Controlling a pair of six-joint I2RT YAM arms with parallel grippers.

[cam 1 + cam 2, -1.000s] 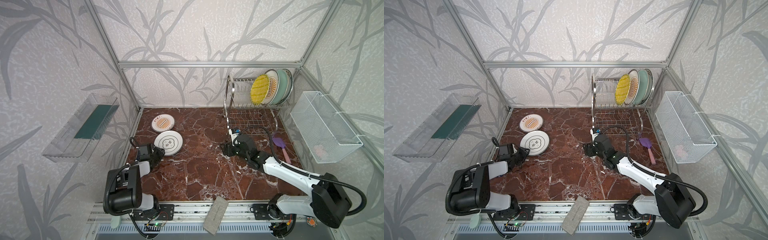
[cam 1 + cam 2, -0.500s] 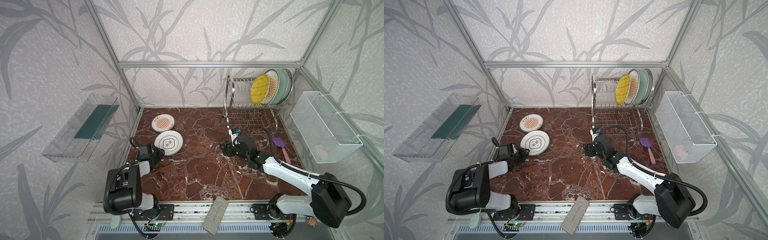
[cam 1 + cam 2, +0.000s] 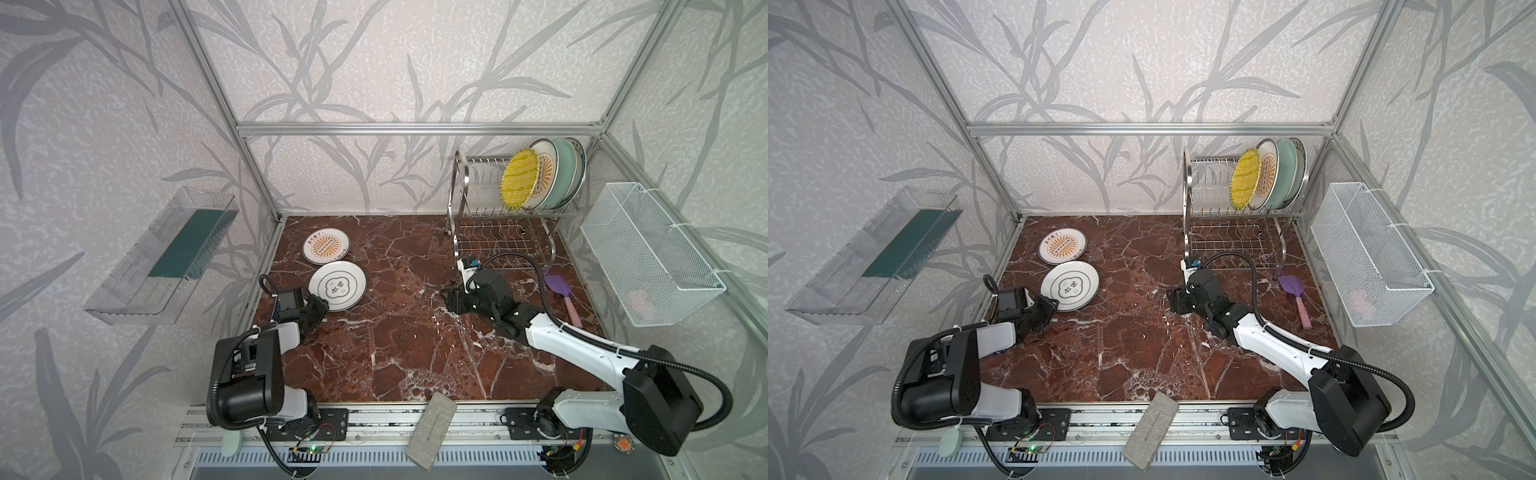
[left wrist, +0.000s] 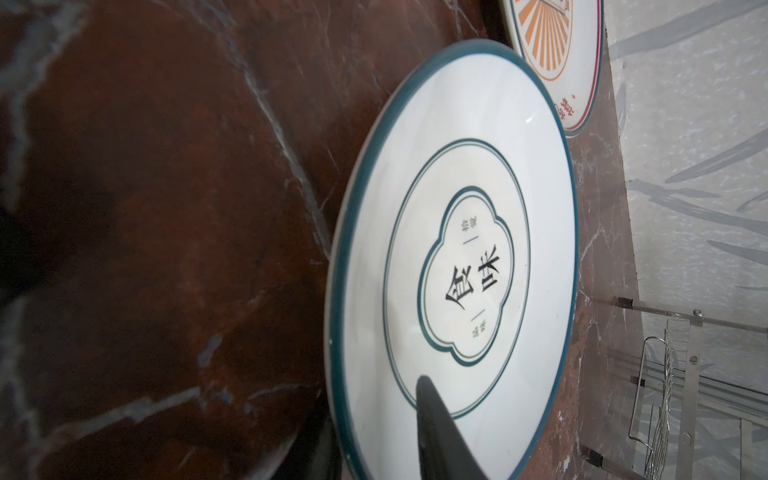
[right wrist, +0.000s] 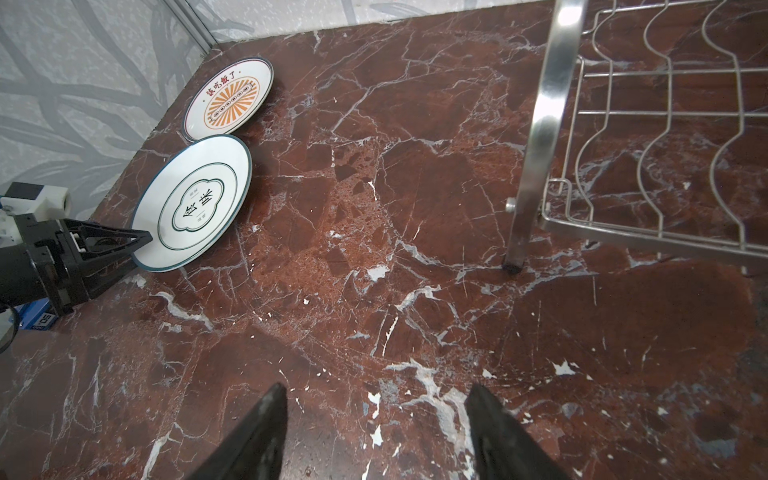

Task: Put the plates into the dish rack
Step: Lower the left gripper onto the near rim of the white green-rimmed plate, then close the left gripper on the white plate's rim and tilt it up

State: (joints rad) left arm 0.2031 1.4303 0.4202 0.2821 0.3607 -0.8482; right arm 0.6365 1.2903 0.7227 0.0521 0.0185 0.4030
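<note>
A white plate with dark rings (image 3: 337, 286) (image 3: 1070, 286) (image 4: 457, 257) (image 5: 195, 203) lies at the left of the marble floor. My left gripper (image 3: 322, 305) (image 3: 1052, 305) (image 4: 374, 411) (image 5: 141, 247) is closing on its near rim, one finger on its face and one beneath. Behind it lies an orange sunburst plate (image 3: 326, 247) (image 5: 228, 99). The dish rack (image 3: 457, 183) (image 3: 1187, 187) (image 5: 544, 124) stands at the back right. Its upper tier holds a yellow plate (image 3: 518, 178), a sunburst plate (image 3: 544, 166), a mint plate (image 3: 565, 170) and one more behind. My right gripper (image 3: 449, 297) (image 5: 376, 395) hangs open and empty over mid-floor.
A purple spatula (image 3: 559, 291) lies right of my right arm. A white mesh basket (image 3: 648, 257) hangs on the right wall and a clear tray (image 3: 166, 253) on the left wall. A grey block (image 3: 430, 430) sits on the front rail.
The left gripper's jaws have narrowed onto the ringed plate's rim. The plates and the right arm have barely moved.
</note>
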